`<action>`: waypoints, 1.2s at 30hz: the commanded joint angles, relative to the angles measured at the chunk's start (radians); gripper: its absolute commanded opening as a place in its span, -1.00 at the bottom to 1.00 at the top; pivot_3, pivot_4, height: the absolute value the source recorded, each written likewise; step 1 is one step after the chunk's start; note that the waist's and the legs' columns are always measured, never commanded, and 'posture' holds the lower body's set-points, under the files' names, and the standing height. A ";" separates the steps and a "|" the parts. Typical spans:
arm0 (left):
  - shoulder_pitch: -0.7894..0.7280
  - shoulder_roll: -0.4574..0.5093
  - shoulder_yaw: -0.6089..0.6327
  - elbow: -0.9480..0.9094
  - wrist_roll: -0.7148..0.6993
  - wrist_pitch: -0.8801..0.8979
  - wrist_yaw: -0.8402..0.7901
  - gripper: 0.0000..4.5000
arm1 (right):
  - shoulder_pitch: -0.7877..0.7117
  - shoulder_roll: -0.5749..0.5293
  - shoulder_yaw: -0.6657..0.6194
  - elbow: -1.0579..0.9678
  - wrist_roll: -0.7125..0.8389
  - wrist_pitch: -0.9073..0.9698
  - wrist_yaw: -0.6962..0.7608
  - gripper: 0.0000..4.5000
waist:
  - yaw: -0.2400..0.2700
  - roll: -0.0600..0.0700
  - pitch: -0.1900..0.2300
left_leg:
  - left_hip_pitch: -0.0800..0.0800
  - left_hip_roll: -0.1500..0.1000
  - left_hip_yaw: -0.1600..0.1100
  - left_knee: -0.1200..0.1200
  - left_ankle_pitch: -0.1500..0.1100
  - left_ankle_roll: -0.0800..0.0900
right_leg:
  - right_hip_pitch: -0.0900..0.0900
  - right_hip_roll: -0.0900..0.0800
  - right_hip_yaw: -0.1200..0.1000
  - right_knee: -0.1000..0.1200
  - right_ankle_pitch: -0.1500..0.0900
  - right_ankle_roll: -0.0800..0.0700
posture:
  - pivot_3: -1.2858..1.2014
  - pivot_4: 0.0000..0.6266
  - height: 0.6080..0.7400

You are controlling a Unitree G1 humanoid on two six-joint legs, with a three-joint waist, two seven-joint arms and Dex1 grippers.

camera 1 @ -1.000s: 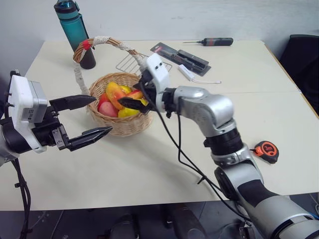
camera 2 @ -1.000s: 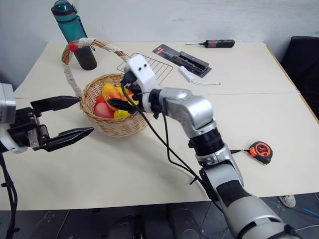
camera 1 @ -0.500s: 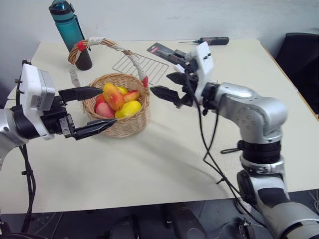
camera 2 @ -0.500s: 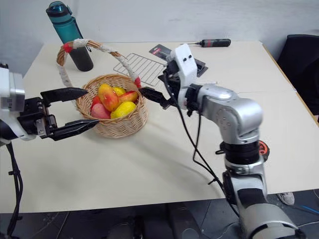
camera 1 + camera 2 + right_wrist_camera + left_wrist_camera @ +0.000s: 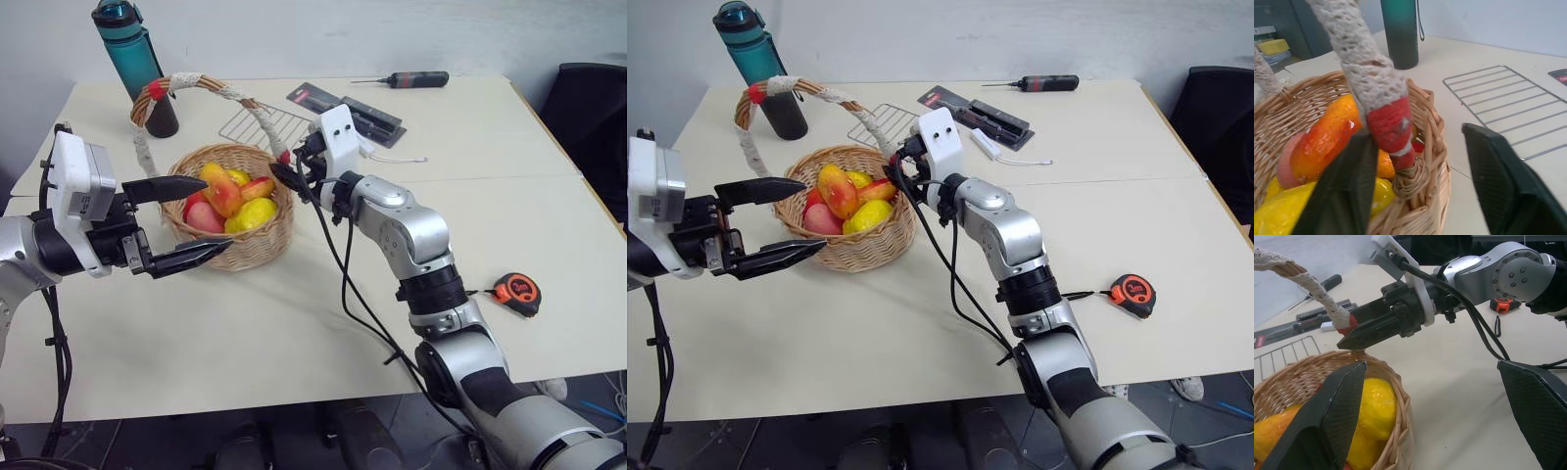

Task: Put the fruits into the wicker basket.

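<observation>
The wicker basket (image 5: 257, 247) stands on the left half of the table, its cloth-wrapped handle (image 5: 191, 80) arching over it. Several fruits lie inside: an orange-red mango (image 5: 221, 188), a yellow lemon (image 5: 253, 212) and a pink-red piece (image 5: 204, 217). My right gripper (image 5: 284, 174) is at the basket's right rim. Its fingers stand open on either side of the handle's base, where the red tie (image 5: 1391, 128) is wound. My left gripper (image 5: 815, 214) hangs open and level at the basket's near left side, holding nothing.
A teal bottle (image 5: 137, 59) stands behind the basket. A wire rack (image 5: 265, 124), a black tool pack (image 5: 348, 106) and a screwdriver (image 5: 411, 79) lie further back. An orange tape measure (image 5: 517, 292) sits near the right front edge.
The right gripper left the fruits, swung out to the right of the basket, then came back to the handle's base with its fingers narrower. The left gripper moved slightly right, toward the basket.
</observation>
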 commanded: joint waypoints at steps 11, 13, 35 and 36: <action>-0.034 -0.011 -0.016 -0.006 0.008 -0.049 -0.009 1.00 | 0.096 -0.162 -0.122 -0.296 0.102 0.026 0.150 -0.95 | 0.014 0.000 0.000 | 0.000 0.000 0.000 0.000 0.000 0.000 | 0.000 -0.001 0.000 -0.001 0.000 0.000 | 0.03 -0.52 1.00; -0.045 -0.017 -0.032 0.003 0.008 -0.055 -0.012 1.00 | 0.107 -0.223 -0.161 -0.337 0.121 0.034 0.167 -0.95 | 0.022 0.000 0.000 | 0.000 0.000 0.000 0.000 0.000 0.000 | 0.000 -0.001 0.000 -0.001 0.000 0.000 | 0.03 -0.52 1.00; -0.209 -0.103 -0.216 0.128 0.070 -0.093 -0.080 1.00 | 0.567 -0.702 -0.640 -0.277 0.145 -0.193 0.302 -0.63 | 0.052 0.001 0.001 | 0.003 -0.003 0.000 0.001 0.001 0.001 | 0.003 0.000 0.003 0.000 0.001 0.002 | 0.03 -0.52 1.00; -0.213 -0.105 -0.218 0.131 0.069 -0.091 -0.082 1.00 | 0.578 -0.704 -0.645 -0.274 0.156 -0.192 0.309 -0.54 | 0.053 0.002 0.001 | 0.003 -0.003 0.001 0.001 0.001 0.001 | 0.003 0.000 0.003 0.000 0.001 0.002 | 0.03 -0.52 1.00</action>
